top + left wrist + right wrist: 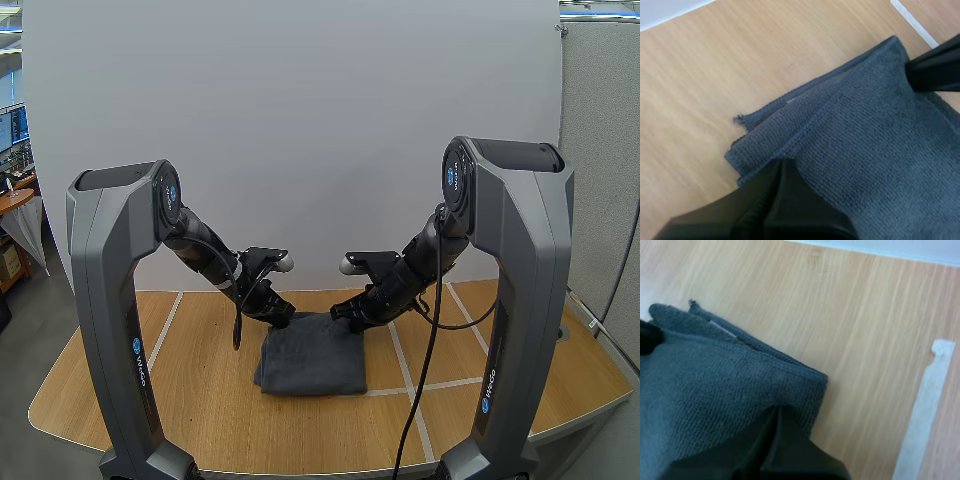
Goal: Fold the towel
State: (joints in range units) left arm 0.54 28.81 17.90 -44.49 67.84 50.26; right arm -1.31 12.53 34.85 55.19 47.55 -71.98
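**Both grippers at the towel's far corners**

High view: the towel (312,358), dark grey and folded into a rough square, lies flat at the middle of the wooden table (200,390); its near right corner touches a white tape line (400,355); my left gripper (285,318) is down at the far left corner and my right gripper (343,317) at the far right corner; the two are near each other, with the far edge of the cloth between them.

Left wrist view: my left gripper (782,162) is pressed together as one dark wedge, its tip nipping the hem of the top layer of the towel (875,130); a lower layer sticks out just beyond that hem, its corner frayed; the right gripper (935,67) sits at the other far corner.

Right wrist view: my right gripper (777,409) is likewise closed to a wedge, pinching the top layer of the towel (705,385) just beside its corner; the left gripper (647,337) touches the opposite corner; bare table (865,330) and a strip of tape (922,415) lie beside the cloth.
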